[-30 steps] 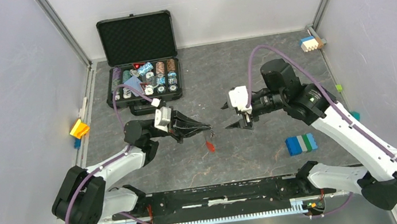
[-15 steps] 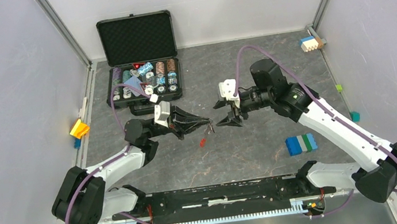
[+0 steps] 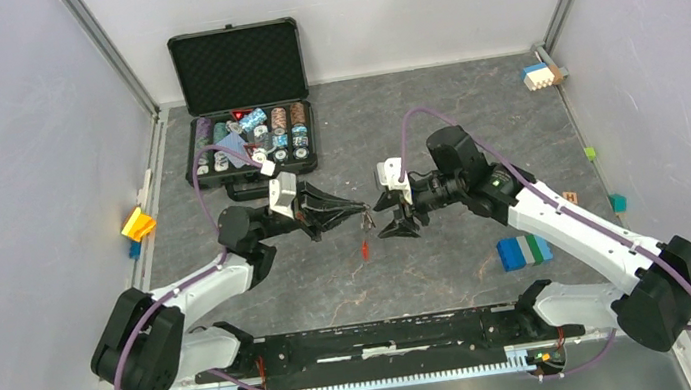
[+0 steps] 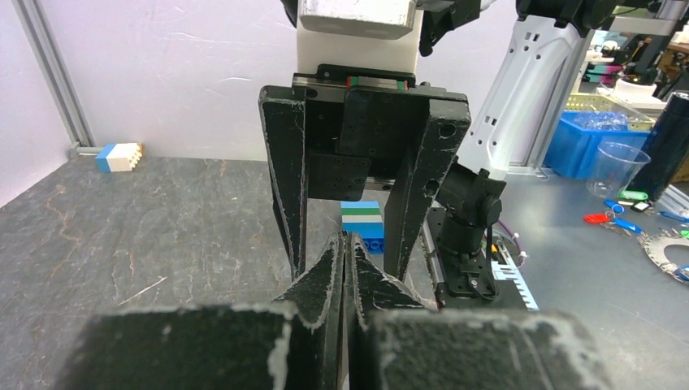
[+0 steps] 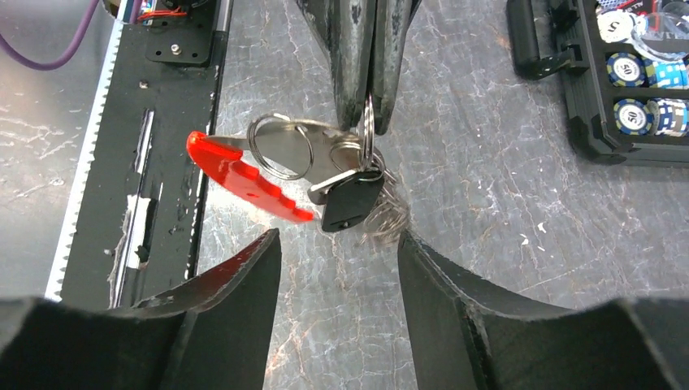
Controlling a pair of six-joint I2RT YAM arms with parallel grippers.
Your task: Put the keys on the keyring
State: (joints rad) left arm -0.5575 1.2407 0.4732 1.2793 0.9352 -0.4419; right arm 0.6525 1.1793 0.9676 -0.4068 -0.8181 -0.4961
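Observation:
My left gripper (image 3: 360,215) is shut on the keyring (image 5: 280,148), pinching one of its silvery rings above the table. The red tag (image 5: 244,175) hangs from the rings, and in the top view it dangles below the left fingertips (image 3: 365,249). A key with a black head (image 5: 351,201) hangs on the same bunch beside the tag. My right gripper (image 3: 393,215) is open, facing the left one, with its tips (image 5: 337,237) just short of the key and touching nothing. In the left wrist view my shut fingers (image 4: 345,260) hide the keyring, and the right gripper's fingers (image 4: 288,195) stand apart just beyond.
An open black case of poker chips (image 3: 249,147) sits behind the left arm. A blue, green and white block (image 3: 524,250) lies beside the right forearm. A yellow block (image 3: 137,223) is by the left wall and a white-blue block (image 3: 538,76) in the back right corner.
The right gripper has travelled down and slightly left, ending next to the hanging keyring, its jaws slightly narrower. The left gripper kept its grip while the red tag swung.

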